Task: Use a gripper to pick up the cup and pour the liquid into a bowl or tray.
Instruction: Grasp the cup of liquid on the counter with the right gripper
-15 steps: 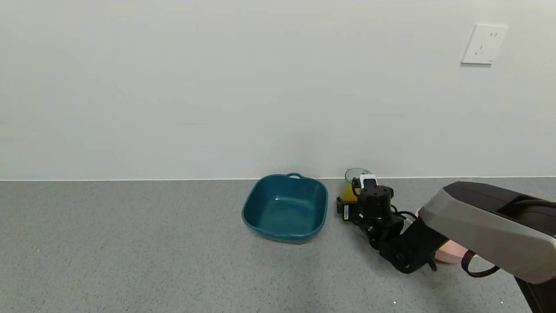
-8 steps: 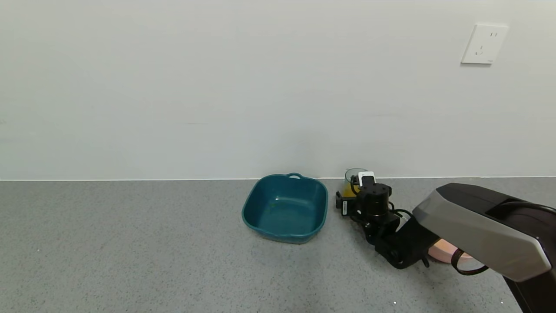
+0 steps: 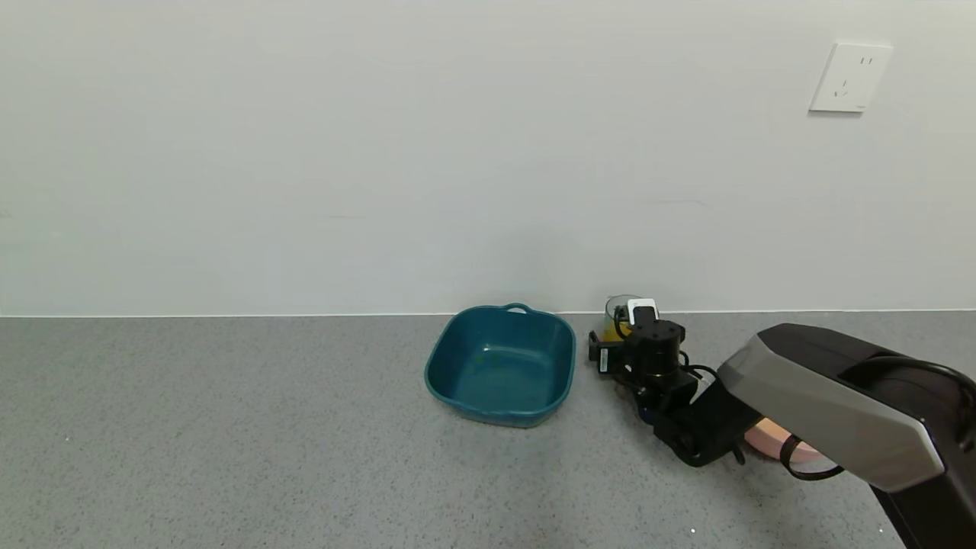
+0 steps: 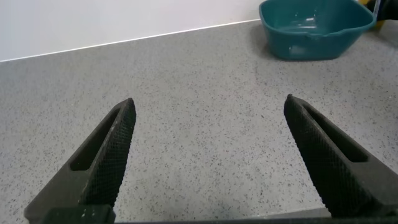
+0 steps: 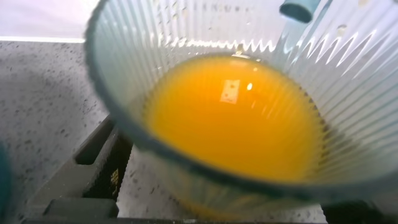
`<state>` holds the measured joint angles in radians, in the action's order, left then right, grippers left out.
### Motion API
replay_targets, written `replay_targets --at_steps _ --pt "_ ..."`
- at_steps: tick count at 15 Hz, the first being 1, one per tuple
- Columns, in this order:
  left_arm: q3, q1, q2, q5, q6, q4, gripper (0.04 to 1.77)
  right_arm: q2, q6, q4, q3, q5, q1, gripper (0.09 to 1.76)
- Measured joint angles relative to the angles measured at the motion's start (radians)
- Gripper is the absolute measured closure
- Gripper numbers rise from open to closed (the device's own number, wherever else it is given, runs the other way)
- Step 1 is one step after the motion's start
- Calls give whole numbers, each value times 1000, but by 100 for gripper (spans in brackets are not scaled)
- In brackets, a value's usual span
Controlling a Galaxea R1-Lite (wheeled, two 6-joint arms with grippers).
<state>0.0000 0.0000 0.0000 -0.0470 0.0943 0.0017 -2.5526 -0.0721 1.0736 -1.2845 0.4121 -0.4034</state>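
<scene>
Over the last second I have pushed my right gripper (image 3: pixel 614 345) further toward the wall, and the cup (image 3: pixel 619 314) now sits between its jaws. In the right wrist view the cup (image 5: pixel 249 112) fills the frame with the liquid (image 5: pixel 233 118) well up inside it. One finger (image 5: pixel 93 168) shows beside its wall, but the jaws have not closed on it. I judge the reach is finished and the grasp comes next.

The cup stands just right of the basin (image 3: pixel 501 364), close to the wall behind, so there is little room past it. The basin's near rim is the edge to clear. A pink bowl (image 3: pixel 778 442) lies under my right arm.

My left gripper (image 4: pixel 208 158) hangs wide open and empty, well left of the basin (image 4: pixel 317 28).
</scene>
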Motion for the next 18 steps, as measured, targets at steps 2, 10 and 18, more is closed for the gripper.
replay_targets --at_steps 2,10,18 --pt "0 0 0 0 0 0 9 -8 1 -1 -11 0 4 14" --pt "0 0 0 0 0 0 9 -32 23 -5 -49 -3 7 14" --pt "0 0 0 0 0 0 9 -37 24 -10 -65 -5 10 48"
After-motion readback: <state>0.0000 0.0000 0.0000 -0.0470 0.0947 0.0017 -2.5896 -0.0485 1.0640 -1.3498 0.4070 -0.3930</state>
